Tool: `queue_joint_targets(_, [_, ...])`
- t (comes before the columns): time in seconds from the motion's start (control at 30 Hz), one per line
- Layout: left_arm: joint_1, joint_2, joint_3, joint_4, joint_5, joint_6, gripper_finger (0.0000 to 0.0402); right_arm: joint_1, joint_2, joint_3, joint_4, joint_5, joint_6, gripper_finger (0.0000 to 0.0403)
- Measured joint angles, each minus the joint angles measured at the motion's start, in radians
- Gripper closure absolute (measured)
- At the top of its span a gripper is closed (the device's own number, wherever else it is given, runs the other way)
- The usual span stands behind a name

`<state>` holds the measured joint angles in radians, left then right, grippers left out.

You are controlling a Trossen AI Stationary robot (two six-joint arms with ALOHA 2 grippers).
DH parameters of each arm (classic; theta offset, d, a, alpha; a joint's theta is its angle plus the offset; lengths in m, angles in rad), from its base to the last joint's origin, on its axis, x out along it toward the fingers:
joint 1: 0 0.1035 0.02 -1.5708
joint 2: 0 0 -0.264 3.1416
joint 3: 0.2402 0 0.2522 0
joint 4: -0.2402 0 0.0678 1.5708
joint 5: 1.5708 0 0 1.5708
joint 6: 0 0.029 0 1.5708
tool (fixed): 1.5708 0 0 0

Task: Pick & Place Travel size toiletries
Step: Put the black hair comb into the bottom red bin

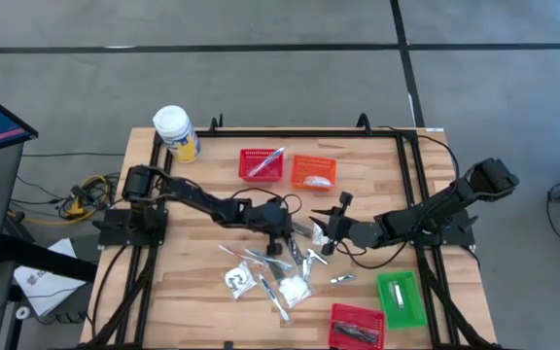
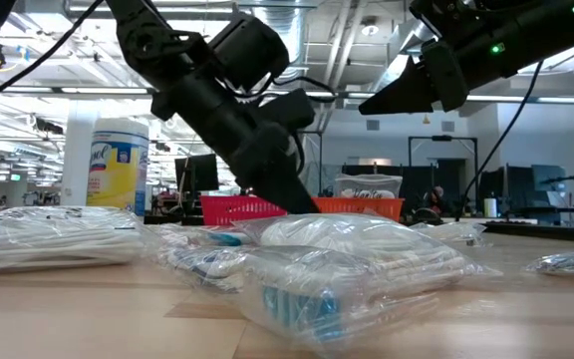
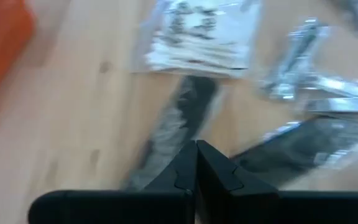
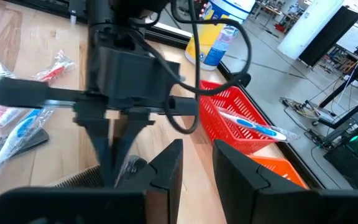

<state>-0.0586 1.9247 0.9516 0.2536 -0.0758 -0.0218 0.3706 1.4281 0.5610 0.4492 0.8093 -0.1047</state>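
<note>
The travel size toiletries lie as a loose pile of clear-wrapped packets and slim sticks on the wooden table's near middle; the low view shows them close up. My left gripper points down at the pile's far edge with its fingers shut, over a dark wrapped item. From the right wrist view, its tips stand beside a clear packet. My right gripper is open and hovers just right of the left one, above the table. My left gripper comes from above, pointing down, with its shut tips at the dark wrapped item lying flat on the table. I cannot tell whether the tips touch it or whether anything is between them.
A red basket holding a wrapped toothbrush and an orange basket stand on the far side. A green basket and another red one sit near right. A white-lidded yellow jar is at the far left corner.
</note>
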Motion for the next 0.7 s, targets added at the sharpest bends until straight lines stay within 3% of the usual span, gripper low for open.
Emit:
queue_joint_targets(0.47, [0.014, 0.017, 0.004, -0.006, 0.162, -0.033, 0.0401, 0.000, 0.000, 0.000, 0.000, 0.000, 0.000, 0.0322])
queue_joint_targets(0.7, [0.031, 0.015, 0.008, -0.166, 0.335, -0.118, 0.0400, -0.004, 0.000, 0.000, 0.000, 0.000, -0.001, 0.0322])
